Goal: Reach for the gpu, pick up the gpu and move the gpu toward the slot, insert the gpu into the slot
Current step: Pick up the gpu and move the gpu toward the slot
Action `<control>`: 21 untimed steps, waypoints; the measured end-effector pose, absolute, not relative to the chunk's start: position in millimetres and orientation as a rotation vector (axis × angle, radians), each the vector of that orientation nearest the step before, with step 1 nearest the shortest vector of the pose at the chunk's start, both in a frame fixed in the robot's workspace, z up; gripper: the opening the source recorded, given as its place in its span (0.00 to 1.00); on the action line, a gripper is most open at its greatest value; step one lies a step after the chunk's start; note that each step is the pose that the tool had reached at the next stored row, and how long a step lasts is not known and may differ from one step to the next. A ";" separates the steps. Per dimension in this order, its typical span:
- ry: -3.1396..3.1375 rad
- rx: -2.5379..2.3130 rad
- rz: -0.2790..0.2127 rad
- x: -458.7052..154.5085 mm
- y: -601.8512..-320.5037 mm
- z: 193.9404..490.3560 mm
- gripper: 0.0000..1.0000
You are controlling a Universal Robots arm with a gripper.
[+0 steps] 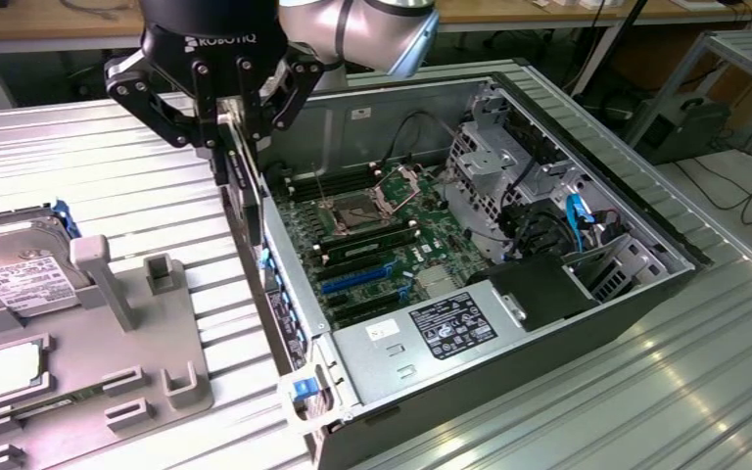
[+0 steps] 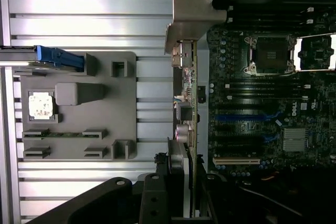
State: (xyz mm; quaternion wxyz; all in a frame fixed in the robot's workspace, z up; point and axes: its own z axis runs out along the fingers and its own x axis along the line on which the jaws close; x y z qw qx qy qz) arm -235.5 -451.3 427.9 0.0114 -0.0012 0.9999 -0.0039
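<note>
The gripper [image 1: 232, 132] is clenched on the gpu [image 1: 236, 191], which hangs edge-on with its long axis level over the computer case wall [image 1: 285, 294], while the blue slot [image 1: 353, 279] lies flat on the motherboard [image 1: 409, 245], lower and toward the exterior view's right.

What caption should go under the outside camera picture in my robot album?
The gripper holds the gpu upright beside the open computer case, not yet in the blue slot.

Black end effector [image 1: 228, 135] with white ROBOTIQ lettering, rounded silver-grey arm joint [image 1: 363, 34]
</note>
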 end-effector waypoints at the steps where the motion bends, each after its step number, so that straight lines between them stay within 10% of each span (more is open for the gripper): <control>1: 3.119 -0.004 -0.012 -234.5 -451.2 427.9 0.28; 21: 3.119 -0.004 -0.012 -214.3 -451.3 427.9 0.28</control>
